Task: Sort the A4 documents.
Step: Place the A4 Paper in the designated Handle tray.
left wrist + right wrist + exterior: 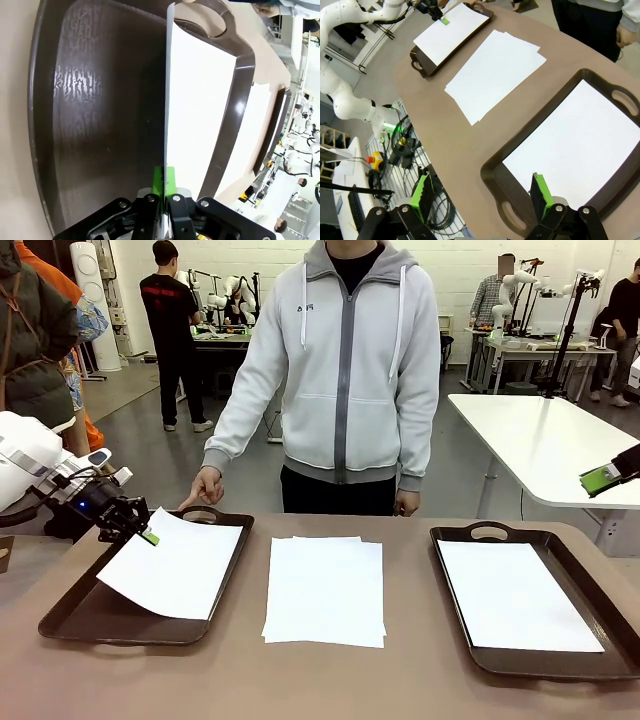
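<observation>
Placing: left gripper (147, 535) pinches sheet (185, 565) edge above left tray (75, 618), apparently not flat. Next: lower, release; right gripper (481, 195) open.

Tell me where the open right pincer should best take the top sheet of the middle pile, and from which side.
Probably its right edge near a corner, coming low from the robot's right. The pile lies flat on the table between the trays, slightly fanned, so a staggered corner may let one finger of the right pincer slide under a single sheet.
</observation>
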Tool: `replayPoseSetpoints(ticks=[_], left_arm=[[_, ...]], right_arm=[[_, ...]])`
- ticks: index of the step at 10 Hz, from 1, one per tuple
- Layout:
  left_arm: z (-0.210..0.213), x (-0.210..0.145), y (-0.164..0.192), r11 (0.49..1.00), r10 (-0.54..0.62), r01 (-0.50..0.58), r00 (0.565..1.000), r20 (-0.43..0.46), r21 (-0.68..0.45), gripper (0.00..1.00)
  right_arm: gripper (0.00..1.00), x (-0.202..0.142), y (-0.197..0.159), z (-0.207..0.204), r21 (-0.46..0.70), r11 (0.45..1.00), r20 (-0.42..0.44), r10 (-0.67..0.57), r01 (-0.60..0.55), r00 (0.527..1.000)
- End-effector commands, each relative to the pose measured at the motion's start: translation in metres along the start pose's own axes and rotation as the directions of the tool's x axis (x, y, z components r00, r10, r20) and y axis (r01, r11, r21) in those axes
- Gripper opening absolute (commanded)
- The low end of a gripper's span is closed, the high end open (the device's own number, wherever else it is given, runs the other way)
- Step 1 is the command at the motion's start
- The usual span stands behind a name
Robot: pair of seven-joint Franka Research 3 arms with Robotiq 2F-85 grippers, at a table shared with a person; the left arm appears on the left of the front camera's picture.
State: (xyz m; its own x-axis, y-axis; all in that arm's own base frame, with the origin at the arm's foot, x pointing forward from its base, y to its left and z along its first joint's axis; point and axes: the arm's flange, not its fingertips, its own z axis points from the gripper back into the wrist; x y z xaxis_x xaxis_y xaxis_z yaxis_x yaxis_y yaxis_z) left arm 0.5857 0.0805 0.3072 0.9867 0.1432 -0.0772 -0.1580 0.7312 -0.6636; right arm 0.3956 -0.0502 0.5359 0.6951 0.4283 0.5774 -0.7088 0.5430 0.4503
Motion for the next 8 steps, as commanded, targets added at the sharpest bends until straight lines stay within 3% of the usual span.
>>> replayPoseSetpoints(ticks=[1,2,3,4,5,6,7,8], left_arm=[[-0.0006,0.0002,-0.0028,0.998,0.046,-0.045,0.998,-0.037,0.038,0.01],[0.0014,0.0006,-0.0025,0.998,0.02,-0.017,0.999,-0.05,0.065,0.2],[0.0029,0.001,-0.0038,0.998,0.022,-0.019,0.998,-0.05,0.064,0.2],[0.0035,0.0013,-0.0042,0.998,0.02,-0.017,0.998,-0.052,0.066,0.39],[0.004,0.0016,-0.0038,0.998,0.018,-0.014,0.999,-0.052,0.066,0.22],[0.0042,0.0011,-0.0038,0.998,0.017,-0.013,0.999,-0.048,0.067,0.59],[0.0053,-0.0001,-0.0036,0.997,0.015,-0.012,0.999,-0.042,0.072,0.41],[0.0072,-0.0017,-0.0032,0.997,0.013,-0.01,0.999,-0.034,0.081,0.78]], right_arm=[[1.0,0.0001,-0.0007,-0.0006,0.008,1.0,0.003,0.004,-0.004,1.0],[1.0,0.0001,-0.0007,-0.0006,0.008,1.0,0.003,0.004,-0.004,1.0],[1.0,0.0001,-0.0007,-0.0006,0.008,1.0,0.003,0.004,-0.004,1.0],[1.0,0.0001,-0.0007,-0.0006,0.008,1.0,0.003,0.004,-0.004,1.0],[1.0,0.0001,-0.0007,-0.0006,0.008,1.0,0.003,0.004,-0.004,1.0],[1.0,0.0001,-0.0007,-0.0006,0.008,1.0,0.003,0.004,-0.004,1.0],[1.0,0.0001,-0.0007,-0.0006,0.008,1.0,0.003,0.004,-0.004,1.0],[1.0,0.0001,-0.0007,-0.0006,0.008,1.0,0.003,0.004,-0.004,1.0]])
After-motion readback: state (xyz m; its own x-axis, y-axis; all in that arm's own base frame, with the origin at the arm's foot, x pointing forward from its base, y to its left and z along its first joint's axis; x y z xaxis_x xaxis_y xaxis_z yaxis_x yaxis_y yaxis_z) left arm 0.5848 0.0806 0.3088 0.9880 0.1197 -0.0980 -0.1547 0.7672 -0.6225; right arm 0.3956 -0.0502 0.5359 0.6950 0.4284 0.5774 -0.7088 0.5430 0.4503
